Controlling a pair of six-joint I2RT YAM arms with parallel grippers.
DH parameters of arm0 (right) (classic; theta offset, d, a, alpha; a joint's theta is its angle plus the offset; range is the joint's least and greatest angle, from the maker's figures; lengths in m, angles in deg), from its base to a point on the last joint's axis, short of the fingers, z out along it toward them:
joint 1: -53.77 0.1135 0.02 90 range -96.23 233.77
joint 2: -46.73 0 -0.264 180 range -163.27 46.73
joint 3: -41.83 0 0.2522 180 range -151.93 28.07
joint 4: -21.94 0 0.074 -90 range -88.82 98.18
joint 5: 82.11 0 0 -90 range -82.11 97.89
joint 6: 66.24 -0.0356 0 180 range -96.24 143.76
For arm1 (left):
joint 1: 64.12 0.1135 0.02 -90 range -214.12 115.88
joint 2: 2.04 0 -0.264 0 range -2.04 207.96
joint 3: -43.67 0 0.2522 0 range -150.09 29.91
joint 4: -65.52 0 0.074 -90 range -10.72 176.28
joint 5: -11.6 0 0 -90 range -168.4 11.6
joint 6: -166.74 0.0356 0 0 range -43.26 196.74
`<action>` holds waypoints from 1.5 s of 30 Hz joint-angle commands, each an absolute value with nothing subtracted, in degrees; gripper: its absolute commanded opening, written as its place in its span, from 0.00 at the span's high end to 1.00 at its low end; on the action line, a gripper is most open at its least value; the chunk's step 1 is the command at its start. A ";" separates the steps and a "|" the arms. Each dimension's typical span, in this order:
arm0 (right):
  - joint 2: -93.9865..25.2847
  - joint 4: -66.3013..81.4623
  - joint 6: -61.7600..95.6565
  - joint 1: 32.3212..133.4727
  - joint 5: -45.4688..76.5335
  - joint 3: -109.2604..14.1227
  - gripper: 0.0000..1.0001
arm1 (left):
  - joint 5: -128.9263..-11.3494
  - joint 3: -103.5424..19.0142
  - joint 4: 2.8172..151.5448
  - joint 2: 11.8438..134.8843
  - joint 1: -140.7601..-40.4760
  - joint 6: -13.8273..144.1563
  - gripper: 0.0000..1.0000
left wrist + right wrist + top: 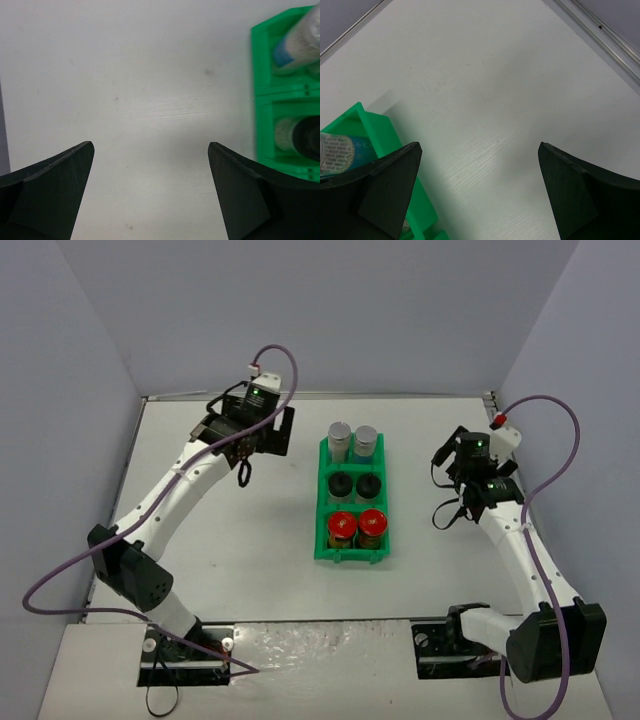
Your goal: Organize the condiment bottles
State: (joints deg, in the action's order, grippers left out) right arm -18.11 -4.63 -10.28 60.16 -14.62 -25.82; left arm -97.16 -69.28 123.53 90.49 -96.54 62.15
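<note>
Tabletop (250, 540) white; walls (330, 310) lilac-grey; green bin (350, 554) holds six bottles (341, 485).

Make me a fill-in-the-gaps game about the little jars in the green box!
1. The green bin holds ____ jars in all.
2. The red-capped jars stand in the compartment ____ to the arms' bases.
3. The black-capped jars stand in the ____ compartment.
4. The left pincer and the right pincer are both open and hold ____.
Missing words: six; nearest; middle; nothing.
</note>
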 commanded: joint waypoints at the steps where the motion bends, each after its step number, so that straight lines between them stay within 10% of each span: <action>1: -22.08 -0.82 -8.08 59.97 -14.72 -33.34 0.00 | -101.14 -63.50 121.70 83.76 -91.76 58.11 0.03; 45: -23.02 0.84 0.58 63.19 -7.28 -42.69 0.00 | -97.10 -60.97 120.68 84.46 -88.38 57.43 0.03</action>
